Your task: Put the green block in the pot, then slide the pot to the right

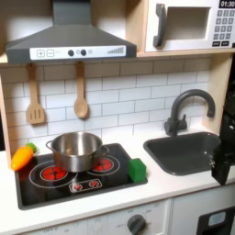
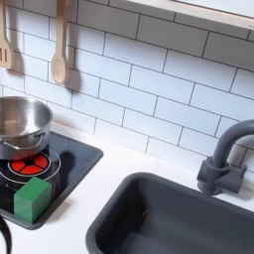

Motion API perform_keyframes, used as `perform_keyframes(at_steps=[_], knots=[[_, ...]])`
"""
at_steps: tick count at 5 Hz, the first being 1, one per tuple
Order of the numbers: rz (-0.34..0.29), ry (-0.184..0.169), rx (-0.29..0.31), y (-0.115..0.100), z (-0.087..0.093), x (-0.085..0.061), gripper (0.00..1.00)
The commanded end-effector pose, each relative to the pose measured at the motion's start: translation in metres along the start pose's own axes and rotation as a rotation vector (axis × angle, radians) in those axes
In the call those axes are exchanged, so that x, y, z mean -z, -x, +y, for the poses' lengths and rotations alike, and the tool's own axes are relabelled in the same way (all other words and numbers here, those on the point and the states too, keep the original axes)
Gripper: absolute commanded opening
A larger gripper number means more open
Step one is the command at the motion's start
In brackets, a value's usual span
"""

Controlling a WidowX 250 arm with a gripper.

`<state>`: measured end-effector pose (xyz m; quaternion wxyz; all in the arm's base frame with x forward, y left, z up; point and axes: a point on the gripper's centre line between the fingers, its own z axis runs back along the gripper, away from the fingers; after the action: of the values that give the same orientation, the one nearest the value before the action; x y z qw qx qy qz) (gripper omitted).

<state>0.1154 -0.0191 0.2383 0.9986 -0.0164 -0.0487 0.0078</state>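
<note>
On the stovetop, a bright green block sits beside the shiny pot; end effector state perhaps unclear.

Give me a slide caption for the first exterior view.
Silver pot on toy stove, green block at its corner.

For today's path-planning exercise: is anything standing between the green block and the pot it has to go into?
Nothing visible does. The green block sits at the hob's edge, on the first exterior view's right, apart from the pot, with only bare burner surface between them.
</note>
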Motion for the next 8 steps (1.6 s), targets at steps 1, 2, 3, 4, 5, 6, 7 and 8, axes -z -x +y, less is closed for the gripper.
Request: perform_keyframes(at_steps=[1, 2, 3, 4, 5, 6, 7, 8], knots=[[-0.002, 0.000, 0.000, 0.000, 0.000, 0.000, 1.00], [-0.005, -0.012, -0.020, -0.013, 0.008, 0.001, 1.00], [0.004, -0.018, -0.039, -0.024, 0.015, 0.005, 1.00], [-0.009, -0.025, -0.054, -0.036, 0.020, 0.004, 1.00], [-0.021, -0.033, -0.061, -0.046, 0.025, 0.005, 1.00], [-0.024, -0.041, -0.050, -0.061, 0.030, 0.008, 1.00], [-0.030, -0.045, -0.063, -0.075, 0.031, 0.011, 1.00], [-0.031, -0.053, -0.072, -0.087, 0.033, 0.013, 1.00]])
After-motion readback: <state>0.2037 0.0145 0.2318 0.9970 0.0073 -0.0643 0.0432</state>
